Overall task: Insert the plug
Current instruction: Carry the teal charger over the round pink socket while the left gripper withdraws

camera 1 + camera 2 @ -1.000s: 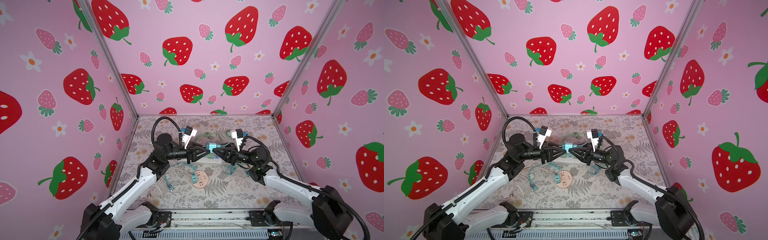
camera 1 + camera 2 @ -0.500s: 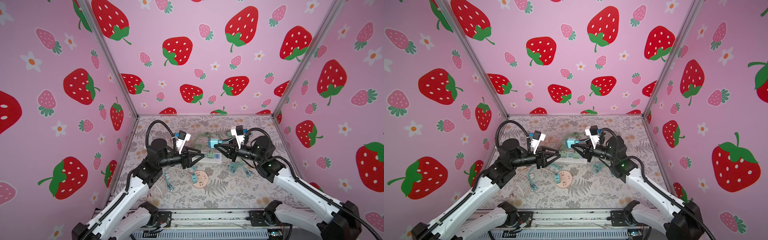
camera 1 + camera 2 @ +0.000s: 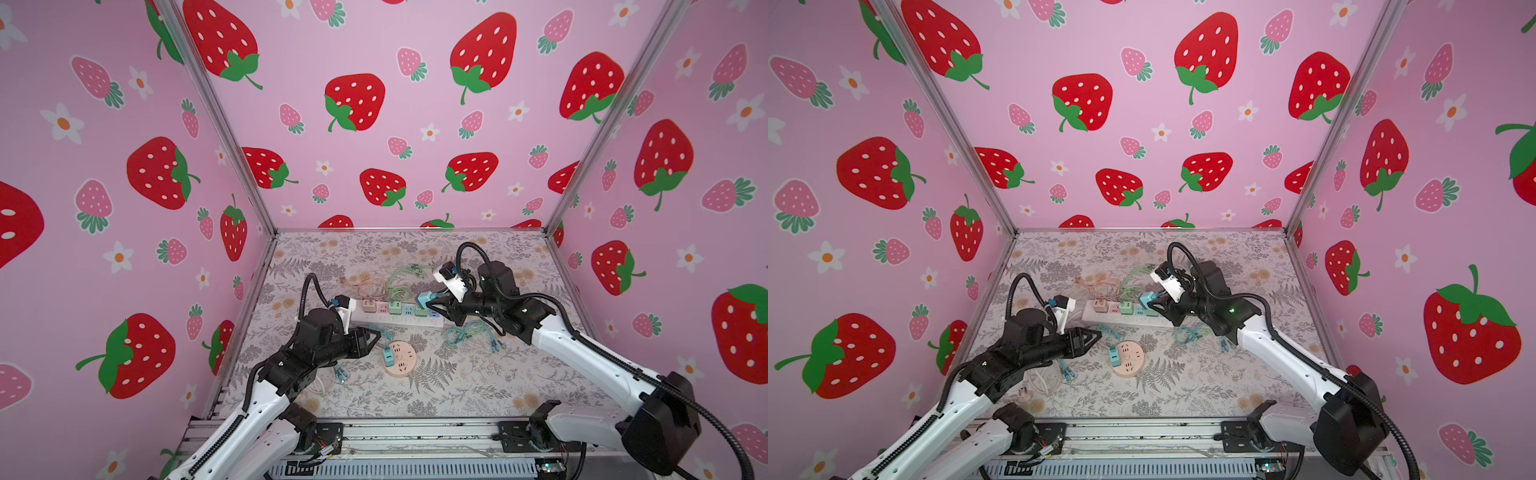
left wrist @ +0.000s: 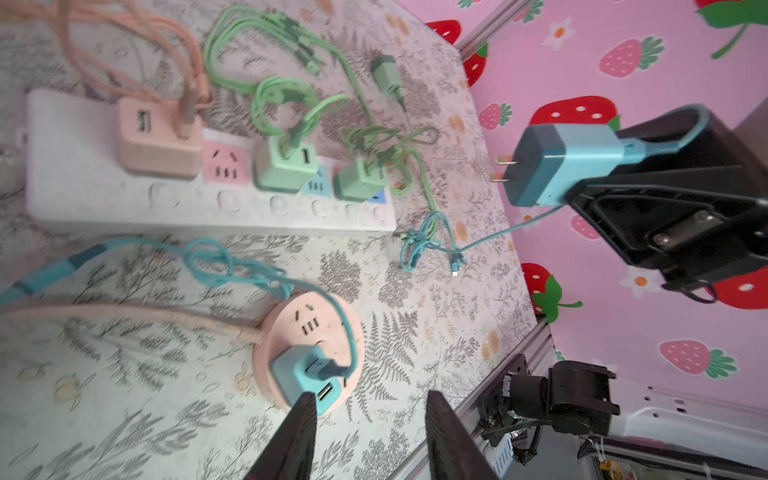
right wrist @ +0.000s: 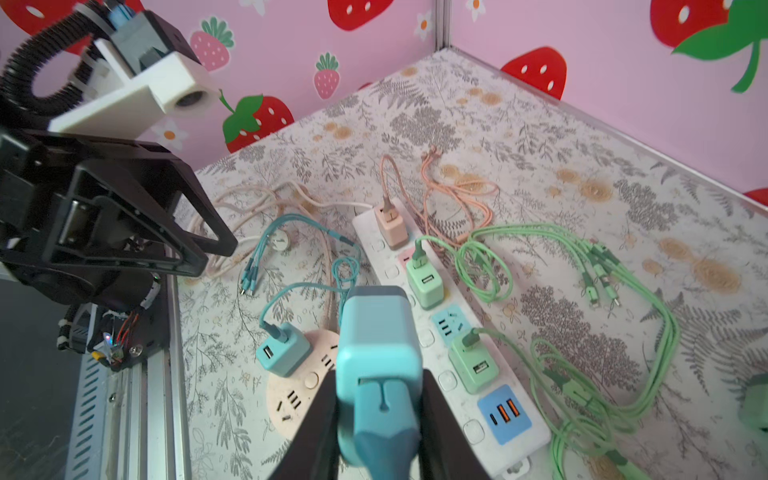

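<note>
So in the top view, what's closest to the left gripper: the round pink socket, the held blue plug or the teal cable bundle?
From the left gripper:
1. round pink socket, just right of its tips.
2. blue plug, held up in the air, farther right.
3. teal cable bundle, farthest to the right.

A free blue socket (image 5: pixel 446 322) on the white power strip (image 5: pixel 515 440) is flanked closely by green chargers (image 5: pixel 426 286), one on each side. Its far side is strewn with green cables (image 5: pixel 598 270), while bare table (image 3: pixel 457 399) is left along the near edge.
</note>
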You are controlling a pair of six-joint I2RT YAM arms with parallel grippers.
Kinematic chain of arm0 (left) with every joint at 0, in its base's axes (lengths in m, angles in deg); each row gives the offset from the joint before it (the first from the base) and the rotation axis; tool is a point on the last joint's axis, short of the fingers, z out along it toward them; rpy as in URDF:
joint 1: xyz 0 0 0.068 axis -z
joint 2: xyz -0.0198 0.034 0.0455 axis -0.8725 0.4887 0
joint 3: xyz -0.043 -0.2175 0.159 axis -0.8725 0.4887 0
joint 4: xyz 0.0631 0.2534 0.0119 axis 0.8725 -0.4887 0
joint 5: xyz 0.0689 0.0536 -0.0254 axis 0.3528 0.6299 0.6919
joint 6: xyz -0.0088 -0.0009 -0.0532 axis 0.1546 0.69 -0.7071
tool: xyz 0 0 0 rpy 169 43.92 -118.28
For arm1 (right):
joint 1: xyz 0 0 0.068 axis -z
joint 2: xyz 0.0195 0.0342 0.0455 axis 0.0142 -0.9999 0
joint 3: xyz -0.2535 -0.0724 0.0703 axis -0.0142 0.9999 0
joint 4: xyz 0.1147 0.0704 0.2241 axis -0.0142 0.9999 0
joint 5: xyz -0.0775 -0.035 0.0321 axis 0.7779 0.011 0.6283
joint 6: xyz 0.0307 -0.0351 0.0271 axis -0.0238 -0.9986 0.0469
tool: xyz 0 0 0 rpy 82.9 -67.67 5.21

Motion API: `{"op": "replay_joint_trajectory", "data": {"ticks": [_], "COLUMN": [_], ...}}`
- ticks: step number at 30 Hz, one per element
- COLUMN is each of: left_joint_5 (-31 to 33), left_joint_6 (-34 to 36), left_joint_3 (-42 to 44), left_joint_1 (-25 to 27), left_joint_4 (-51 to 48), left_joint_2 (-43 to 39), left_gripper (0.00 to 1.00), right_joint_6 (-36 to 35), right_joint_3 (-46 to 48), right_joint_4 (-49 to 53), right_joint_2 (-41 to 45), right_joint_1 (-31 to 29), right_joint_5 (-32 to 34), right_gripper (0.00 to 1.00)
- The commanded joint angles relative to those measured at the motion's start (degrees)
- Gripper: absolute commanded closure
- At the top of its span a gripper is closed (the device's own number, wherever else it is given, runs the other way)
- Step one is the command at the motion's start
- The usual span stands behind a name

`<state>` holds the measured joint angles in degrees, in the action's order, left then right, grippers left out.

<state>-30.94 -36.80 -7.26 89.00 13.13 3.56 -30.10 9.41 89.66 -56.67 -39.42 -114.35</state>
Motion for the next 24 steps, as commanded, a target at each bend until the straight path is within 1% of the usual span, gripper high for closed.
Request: {"op": "replay_joint_trajectory", "data": {"ticks": [1, 6, 9, 15, 17, 20, 24], "left_joint_5": [5.37, 6.52, 8.02, 11.04, 13.59, 15.05, 17.26], "left_joint_6": [-4.96, -8.34, -10.01, -11.55, -11.94, -12.72, -14.45], "left_joint_3": [1.74, 5.91, 8.41, 12.5, 13.25, 14.01, 14.33], "left_joint_1": [0.76, 2.91, 6.3, 14.65, 16.65, 18.99, 20.6], "left_joint_4": [-4.48, -4.37, -1.54, 5.05, 6.72, 11.17, 16.18], "left_joint_2": [-1.29, 1.01, 2.19, 3.11, 4.43, 7.72, 13.09], "left_gripper": [0.55, 0.6, 0.62, 0.58, 0.58, 0.58, 0.57], "right_joint_6": [-4.23, -5.13, -5.73, -6.34, -6.38, -6.72, -8.15], "right_joint_3": [-1.61, -2.13, -2.54, -2.42, -2.32, -2.41, -3.55], "right_joint_4": [3.48, 4.74, 5.79, 6.15, 6.26, 6.8, 8.68], "right_joint_2": [-1.5, -5.75, -8.15, -10.21, -10.56, -11.73, -14.29], "right_joint_1": [-0.65, -2.56, -3.97, -4.99, -5.2, -5.62, -7.06], "right_joint_5": [0.64, 0.57, 1.77, 1.31, 1.33, 2.41, 4.82], "right_gripper": [0.9, 0.92, 0.94, 0.95, 0.95, 0.95, 0.95]}}
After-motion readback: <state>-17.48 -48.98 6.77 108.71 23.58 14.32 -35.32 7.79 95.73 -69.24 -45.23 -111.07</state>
